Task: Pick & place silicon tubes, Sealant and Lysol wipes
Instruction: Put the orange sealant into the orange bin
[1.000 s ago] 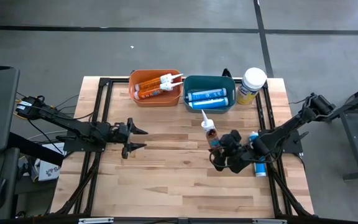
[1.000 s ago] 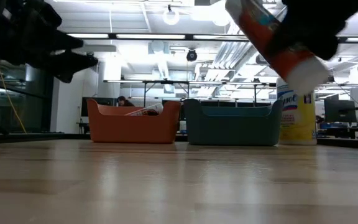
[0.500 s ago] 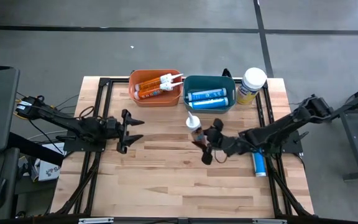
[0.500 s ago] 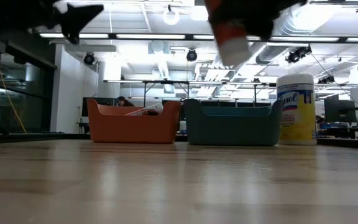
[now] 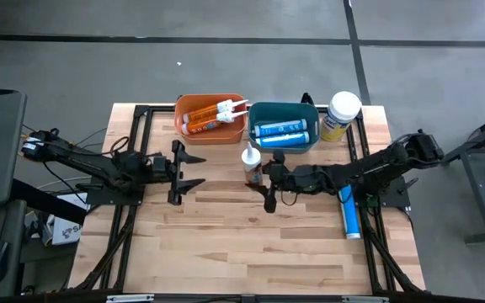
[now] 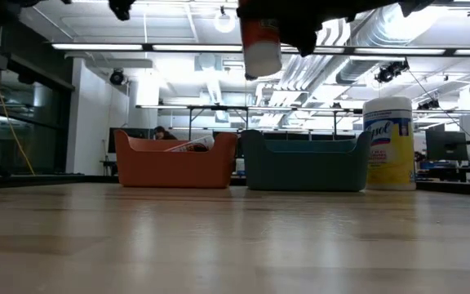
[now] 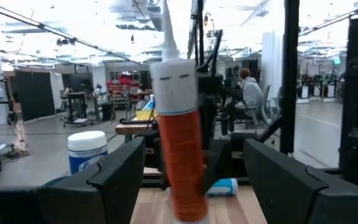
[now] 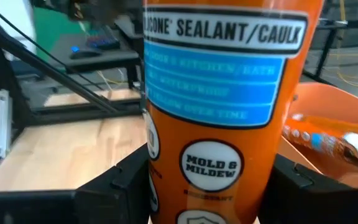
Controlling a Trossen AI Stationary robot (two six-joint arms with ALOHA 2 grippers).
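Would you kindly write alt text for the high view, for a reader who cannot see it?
Seen from above, the right gripper holds an orange sealant tube over the wooden table, just in front of an orange bin and a teal bin. The left gripper hangs empty, fingers open, nearby.

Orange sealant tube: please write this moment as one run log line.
right gripper: shut on orange sealant tube, airborne | left gripper: open, empty

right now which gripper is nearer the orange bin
Left. The left gripper hangs open just below the orange bin's left corner; the right gripper, holding the sealant tube, sits farther right, below the teal bin.
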